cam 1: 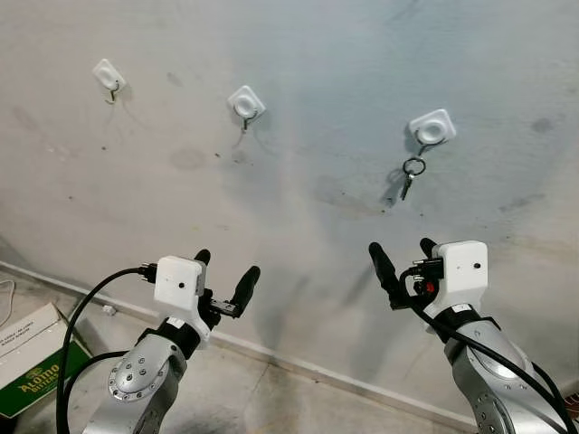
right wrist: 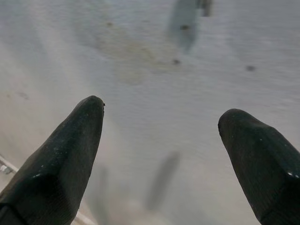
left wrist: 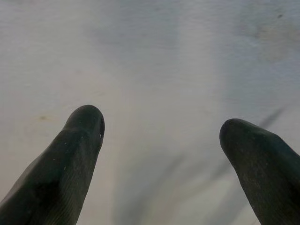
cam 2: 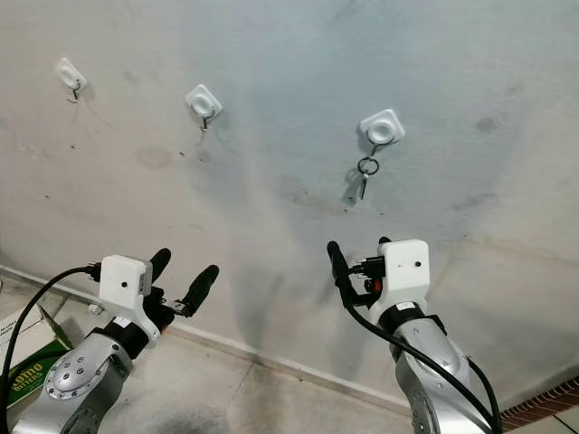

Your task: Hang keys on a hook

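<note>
left eye view: a stained grey wall (cam 1: 298, 181) is being faced, with three white hooks stuck on it in a row. the keys (cam 1: 412, 174) are being carried by the right-hand hook (cam 1: 431, 128), dangling from it on a ring against the wall. the middle hook (cam 1: 245, 104) and the left hook (cam 1: 108, 76) are being left bare. a green and white box (cam 1: 32, 357) is being kept on the floor by the baseboard.

right eye view: the left gripper (cam 2: 184, 275) is being held up low in front of the wall, fingers spread apart, nothing between them. the right gripper (cam 2: 360, 253) is being held below the keys and well apart from them, fingers also parted and empty.

left wrist view: two black fingertips (left wrist: 77, 140) are being shown wide apart against the blurry wall.

right wrist view: the fingertips (right wrist: 77, 136) are being held apart too, and a blurred dark shape is being glimpsed up the wall, too fuzzy to tell.
</note>
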Tool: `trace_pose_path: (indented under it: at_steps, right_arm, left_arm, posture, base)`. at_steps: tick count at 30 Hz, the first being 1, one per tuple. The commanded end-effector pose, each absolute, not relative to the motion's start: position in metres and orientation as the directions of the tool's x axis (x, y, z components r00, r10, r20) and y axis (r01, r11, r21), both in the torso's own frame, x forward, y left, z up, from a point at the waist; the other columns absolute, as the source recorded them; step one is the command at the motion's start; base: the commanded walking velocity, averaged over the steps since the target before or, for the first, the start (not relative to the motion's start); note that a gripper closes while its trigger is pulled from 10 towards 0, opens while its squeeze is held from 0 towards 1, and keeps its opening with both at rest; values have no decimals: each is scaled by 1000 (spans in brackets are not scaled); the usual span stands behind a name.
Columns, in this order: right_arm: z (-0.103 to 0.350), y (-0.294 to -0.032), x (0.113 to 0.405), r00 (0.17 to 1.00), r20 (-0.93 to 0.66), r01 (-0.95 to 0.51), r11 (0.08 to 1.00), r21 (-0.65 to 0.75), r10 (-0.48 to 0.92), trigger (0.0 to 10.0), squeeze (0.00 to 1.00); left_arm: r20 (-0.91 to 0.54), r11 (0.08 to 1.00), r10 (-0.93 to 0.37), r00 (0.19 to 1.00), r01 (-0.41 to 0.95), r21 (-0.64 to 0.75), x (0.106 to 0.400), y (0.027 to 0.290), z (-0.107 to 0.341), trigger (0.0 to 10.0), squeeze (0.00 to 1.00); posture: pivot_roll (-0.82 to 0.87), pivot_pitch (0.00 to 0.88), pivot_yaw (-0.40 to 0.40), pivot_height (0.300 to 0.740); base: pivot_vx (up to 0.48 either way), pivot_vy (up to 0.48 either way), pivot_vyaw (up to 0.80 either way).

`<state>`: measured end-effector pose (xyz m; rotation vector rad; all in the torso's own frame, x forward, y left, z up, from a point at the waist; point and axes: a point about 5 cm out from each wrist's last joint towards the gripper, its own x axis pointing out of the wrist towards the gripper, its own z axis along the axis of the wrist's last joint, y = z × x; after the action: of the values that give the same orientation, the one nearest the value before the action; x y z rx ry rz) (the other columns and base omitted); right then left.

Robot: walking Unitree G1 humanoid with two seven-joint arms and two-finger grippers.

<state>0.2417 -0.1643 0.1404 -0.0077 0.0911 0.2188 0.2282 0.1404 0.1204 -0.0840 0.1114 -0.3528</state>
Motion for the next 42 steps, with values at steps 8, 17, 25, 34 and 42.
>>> trace_pose_path:
  at_steps: [8,17,25,34,42]
  right_arm:
    - [150,-161,241,972,-60,-229,973,-7,229,10000,0]
    - [152,-158,244,971,-52,-234,972,2,234,10000,0]
    - [153,-157,246,971,-47,-234,972,3,234,10000,0]
    - [154,-156,248,971,-47,-233,972,3,233,10000,0]
    - [154,-156,249,972,-49,-230,973,3,230,10000,0]
  left_arm:
    - [-106,935,-347,932,335,-116,230,141,120,10000,0]
    - [-112,934,-349,930,336,-122,232,141,118,10000,0]
    - [-115,934,-347,931,333,-129,234,141,118,10000,0]
    - [-116,933,-350,930,334,-135,235,141,117,10000,0]
    - [-119,930,-355,927,338,-141,235,140,116,10000,0]
  posture:
    - [-58,73,23,740]
    - [-55,67,25,740]
    - [-52,63,28,740]
    - [-55,64,28,740]
    - [-57,62,29,740]
  base:
    - [0,344,0]
    - [0,374,0]
    - [0,395,0]
    - [0,398,0]
    - [0,376,0]
